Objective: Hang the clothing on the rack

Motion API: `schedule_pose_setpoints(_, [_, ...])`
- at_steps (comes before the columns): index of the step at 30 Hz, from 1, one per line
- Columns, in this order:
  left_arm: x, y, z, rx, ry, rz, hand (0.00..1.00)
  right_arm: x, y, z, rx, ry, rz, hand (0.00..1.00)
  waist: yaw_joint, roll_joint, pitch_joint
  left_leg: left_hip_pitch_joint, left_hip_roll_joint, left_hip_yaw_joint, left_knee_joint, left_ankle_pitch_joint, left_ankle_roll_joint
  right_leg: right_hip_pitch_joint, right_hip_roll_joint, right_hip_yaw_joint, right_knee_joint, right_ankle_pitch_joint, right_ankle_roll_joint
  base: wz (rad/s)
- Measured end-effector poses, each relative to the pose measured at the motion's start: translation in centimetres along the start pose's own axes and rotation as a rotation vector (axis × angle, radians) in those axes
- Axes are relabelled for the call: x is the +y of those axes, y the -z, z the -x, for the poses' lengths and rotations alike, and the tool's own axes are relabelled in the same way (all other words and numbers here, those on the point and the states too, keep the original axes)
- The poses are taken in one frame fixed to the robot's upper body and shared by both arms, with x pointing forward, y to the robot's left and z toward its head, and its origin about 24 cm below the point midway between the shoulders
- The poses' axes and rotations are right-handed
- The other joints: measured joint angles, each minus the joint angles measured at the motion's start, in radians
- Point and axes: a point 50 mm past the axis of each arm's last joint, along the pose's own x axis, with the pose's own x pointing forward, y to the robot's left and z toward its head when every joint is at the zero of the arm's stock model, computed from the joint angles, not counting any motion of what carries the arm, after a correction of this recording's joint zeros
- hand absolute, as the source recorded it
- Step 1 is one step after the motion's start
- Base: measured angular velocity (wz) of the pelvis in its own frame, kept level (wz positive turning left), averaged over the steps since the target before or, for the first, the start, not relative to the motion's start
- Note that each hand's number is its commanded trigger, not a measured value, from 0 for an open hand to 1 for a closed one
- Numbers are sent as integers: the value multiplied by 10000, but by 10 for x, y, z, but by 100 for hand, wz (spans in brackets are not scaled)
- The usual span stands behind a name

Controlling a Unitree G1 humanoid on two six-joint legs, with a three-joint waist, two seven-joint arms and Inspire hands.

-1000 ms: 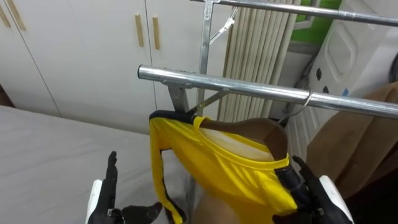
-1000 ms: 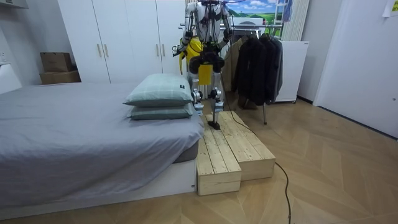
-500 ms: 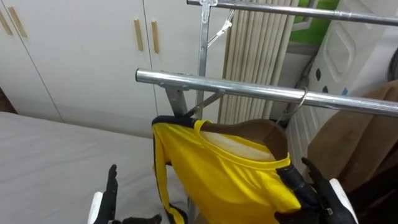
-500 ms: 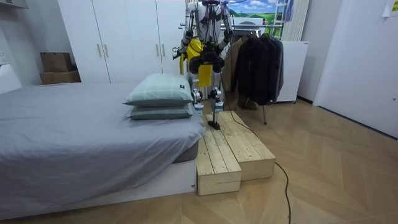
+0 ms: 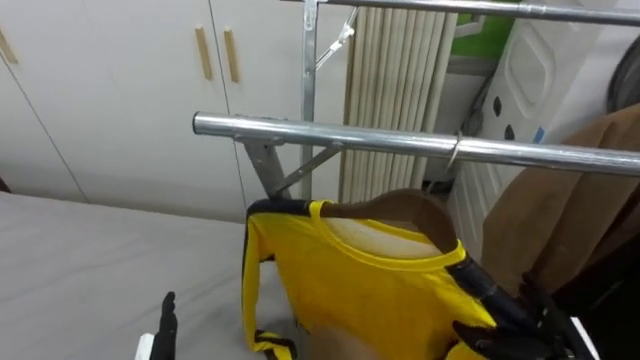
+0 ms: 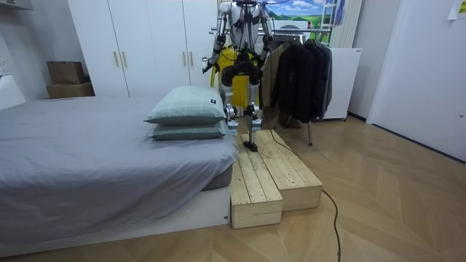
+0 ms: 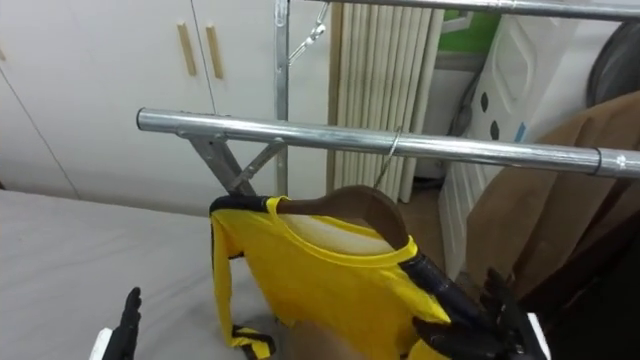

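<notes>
Right hand (image 5: 527, 322) first: we see it at about five o'clock in the eye views, fingers spread and fairly straight. It lies against the dark-trimmed shoulder of the yellow shirt (image 5: 350, 290) without closing round the cloth. From that hand the shirt spreads away toward nine and ten o'clock and takes up the lower middle of the view.

The shirt is draped on a brown wooden hanger (image 5: 400, 208). The hanger's wire hook (image 5: 455, 152) sits over the shiny metal rail (image 5: 330, 134) at twelve o'clock from the collar, so the garment hangs from the rail. One sleeve with a dark and yellow cuff drops down at seven o'clock from the collar.

Our left hand (image 5: 168, 320) shows at seven o'clock in the view, held upright with straight fingers. It touches nothing and is well apart from the shirt.

At three o'clock from the hanger a brown coat (image 5: 570, 200) hangs on the same rail. The grey bed (image 5: 100, 260) lies at nine o'clock, and the white wardrobe (image 5: 120, 90) stands beyond it at ten o'clock.

In the room view we see the robot standing upright on a wooden platform (image 6: 269, 175) beside the bed, facing the rack. Dark coats (image 6: 298, 73) hang at three o'clock from it, and two pillows (image 6: 188, 109) lie at eight o'clock.
</notes>
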Motion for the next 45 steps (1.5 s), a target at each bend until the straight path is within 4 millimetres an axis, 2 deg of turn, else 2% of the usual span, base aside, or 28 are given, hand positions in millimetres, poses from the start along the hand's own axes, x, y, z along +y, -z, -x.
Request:
schedule_pose_setpoints(4, [0, 7, 3, 291, 7, -59, 0, -12, -6, -1, -200, 501, -1954, 0, -14, 46, -37, 69, 10, 73, -120, 0, 0, -38, 41, 130, 21, 3, -4, -11])
schedule_pose_setpoints(6, [0, 11, 5, 444, 14, -80, 0, -14, -7, -1, -260, 573, -2365, 0, -18, 30, -45, 80, 12, 84, -122, 0, 0, -39, 49, 178, 18, 3, -4, -8])
schedule_pose_setpoints(17, [-2, 14, 7, 593, 36, -26, 0, -14, -8, -1, -317, 435, -2748, 0, -6, -42, -59, 93, 7, 88, -125, -1, -1, -61, 57, 265, 20, 2, -4, -2])
schedule_pose_setpoints(23, [-2, 22, 9, 945, 64, -125, 0, -12, -4, 0, -228, 372, -2822, 0, -21, -88, -73, 92, 7, 87, -126, -1, 0, -56, 57, 266, 11, 3, -5, 0])
schedule_pose_setpoints(32, [-1, 48, 17, 2079, 225, -469, 0, -26, 25, 9, 870, 774, -2087, 0, -50, -40, -60, 53, 5, 97, -127, -3, -2, -81, 49, 240, -24, 2, -5, 0])
schedule_pose_setpoints(38, [3, 63, 24, 2729, 289, -726, 0, -45, 56, 22, 2241, 1451, -1412, 0, -305, -46, -70, 71, 7, 126, -129, -2, -2, -58, 51, 216, -20, 2, -4, 1])
schedule_pose_setpoints(41, [2, 70, 27, 3114, 511, -805, 0, -60, 79, 37, 3353, 1934, -990, 0, -367, -78, -132, 77, 7, 133, -132, -3, -2, -39, 51, 234, -45, 1, -4, 0])
schedule_pose_setpoints(45, [6, 93, 42, 4252, 728, -871, 0, -77, 110, 67, 4934, 2417, -519, 0, -498, -84, -137, 77, 3, 100, -146, -3, -1, -54, 49, 230, -40, 1, -4, 0])
